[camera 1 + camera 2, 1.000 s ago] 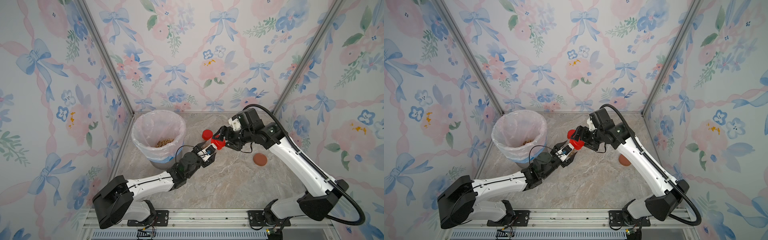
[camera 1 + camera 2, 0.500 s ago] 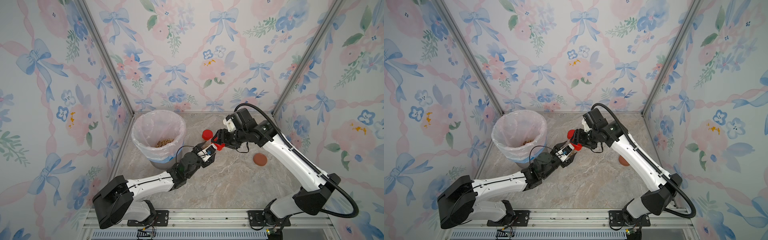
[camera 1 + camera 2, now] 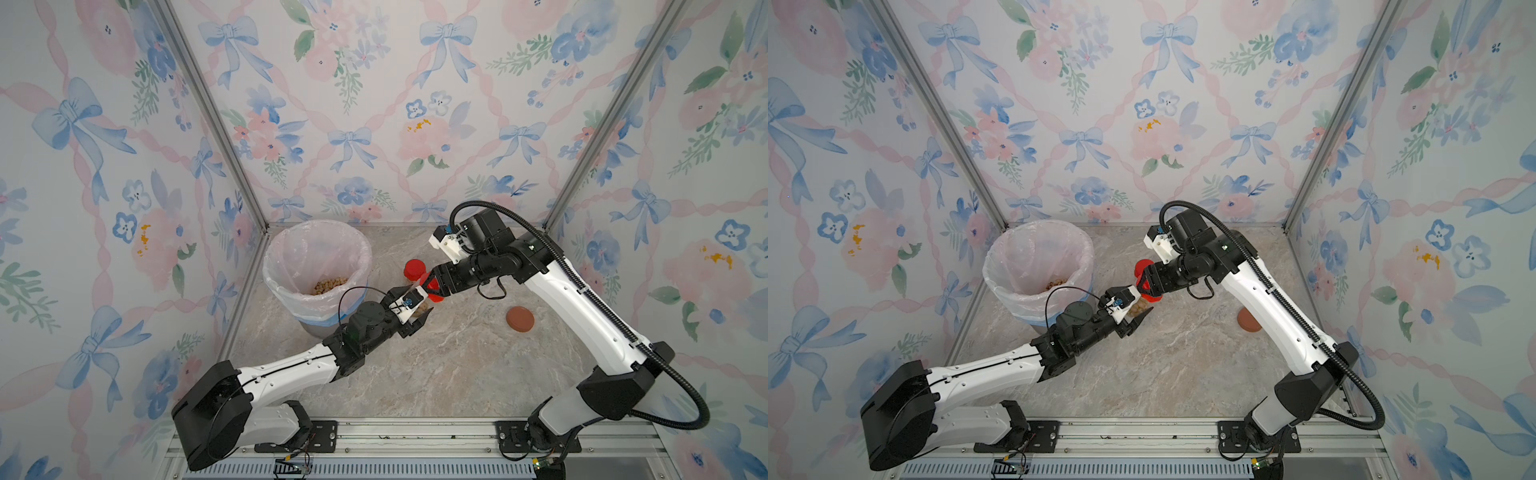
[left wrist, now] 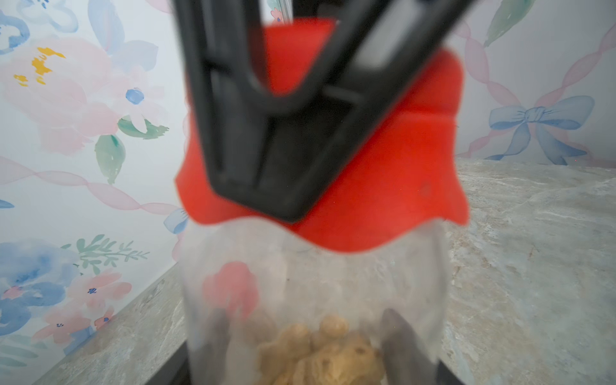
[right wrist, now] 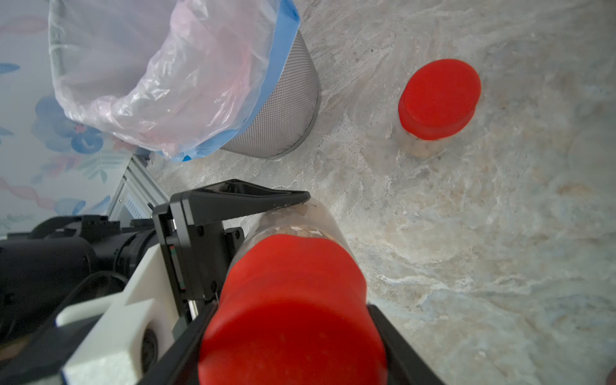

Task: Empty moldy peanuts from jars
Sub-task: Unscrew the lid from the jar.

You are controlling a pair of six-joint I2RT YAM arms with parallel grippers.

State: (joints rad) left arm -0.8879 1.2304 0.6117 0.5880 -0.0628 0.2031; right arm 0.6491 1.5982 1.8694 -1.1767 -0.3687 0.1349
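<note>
With the left gripper (image 3: 420,304) grasping the jar (image 3: 1138,308) above the desk (image 3: 457,365) beside the bin (image 3: 291,249) and the right gripper (image 3: 433,287) clamped on its lid (image 5: 293,300), a slipping twist could tip peanuts (image 4: 326,353) onto the desk.

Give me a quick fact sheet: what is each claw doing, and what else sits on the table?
Left claw: shut on jar of peanuts
Right claw: shut on its red lid
Other jar: standing capped near bin
Brown lid: loose on table
Bin: holds loose peanuts
</note>
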